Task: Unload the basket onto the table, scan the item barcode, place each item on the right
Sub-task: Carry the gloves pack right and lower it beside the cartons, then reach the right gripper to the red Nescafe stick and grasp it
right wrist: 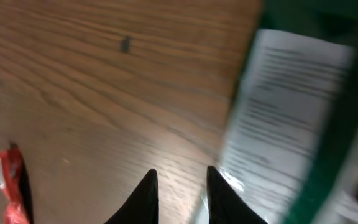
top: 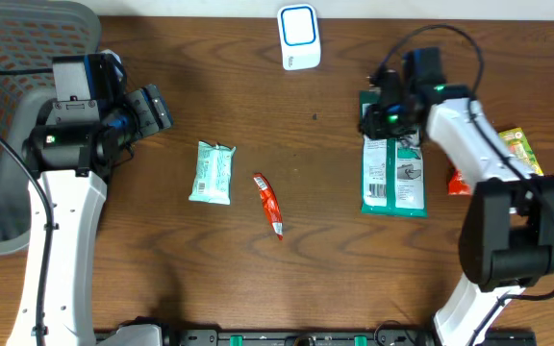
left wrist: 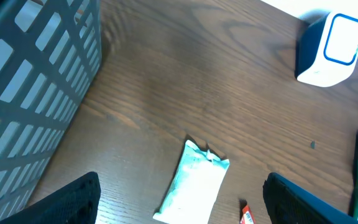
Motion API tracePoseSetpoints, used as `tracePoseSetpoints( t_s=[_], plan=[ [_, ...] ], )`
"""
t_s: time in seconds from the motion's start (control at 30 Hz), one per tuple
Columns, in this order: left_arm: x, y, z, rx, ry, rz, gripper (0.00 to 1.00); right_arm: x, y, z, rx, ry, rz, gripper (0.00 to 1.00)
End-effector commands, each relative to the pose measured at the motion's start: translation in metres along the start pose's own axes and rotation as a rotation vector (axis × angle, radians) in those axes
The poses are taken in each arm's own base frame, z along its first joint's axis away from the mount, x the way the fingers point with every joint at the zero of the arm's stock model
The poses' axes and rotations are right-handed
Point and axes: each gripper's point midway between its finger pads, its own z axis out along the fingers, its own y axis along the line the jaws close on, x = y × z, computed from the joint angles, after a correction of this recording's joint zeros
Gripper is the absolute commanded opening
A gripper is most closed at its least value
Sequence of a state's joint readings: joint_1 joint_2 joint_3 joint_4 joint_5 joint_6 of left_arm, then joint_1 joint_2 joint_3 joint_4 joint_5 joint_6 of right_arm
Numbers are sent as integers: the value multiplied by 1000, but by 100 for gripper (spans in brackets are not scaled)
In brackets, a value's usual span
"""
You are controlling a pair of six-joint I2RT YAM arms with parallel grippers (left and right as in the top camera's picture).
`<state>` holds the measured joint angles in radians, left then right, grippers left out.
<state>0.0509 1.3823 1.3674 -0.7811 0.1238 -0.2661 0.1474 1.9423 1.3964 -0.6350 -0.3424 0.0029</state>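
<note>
**A:** Where are we on the scan?

**B:** Not scanned yet, by our read. The green pack (top: 392,178) lies flat on the table (top: 258,279), right of centre, with its printed white panel facing up. It's well apart from the scanner (top: 298,37) at the far edge.

**A:** Claw?

**B:** The right gripper (right wrist: 182,180) is at the pack's far end with its jaws nearly together. The wrist view is blurred, so we cannot tell whether the pack's edge is pinched or just beside the fingers.

**A:** Left side?

**B:** The left gripper (top: 157,109) is wide open and holds nothing. It hangs near the grey basket (top: 17,58), so we count it out of this step.

**A:** Other items?

**B:** A teal packet (top: 212,173) and a red sachet (top: 269,204) lie mid-table. A yellow-green pack (top: 516,144) sits by the right arm, with something red half hidden beside it.

**A:** What's left?

**B:** Nearly everything, we'd say: confirm the grip, lift, carry the pack to the scanner and present the code to its face. We can make out a barcode from here.
</note>
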Motion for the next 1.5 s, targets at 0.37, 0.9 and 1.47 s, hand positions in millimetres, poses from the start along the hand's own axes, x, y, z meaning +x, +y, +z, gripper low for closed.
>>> tracePoseSetpoints(
  t_s=[0.37, 0.9, 1.47],
  plan=[
    [-5, 3, -1, -13, -12, -5, 85, 46, -51, 23, 411, 66, 57, 27],
    [-5, 3, -1, -13, -12, -5, 85, 74, -118, -15, 466, 169, 152, 32],
    [-5, 3, -1, -12, -12, -5, 85, 22, 73, -44, -259, -2, -18, 44]
  ],
)
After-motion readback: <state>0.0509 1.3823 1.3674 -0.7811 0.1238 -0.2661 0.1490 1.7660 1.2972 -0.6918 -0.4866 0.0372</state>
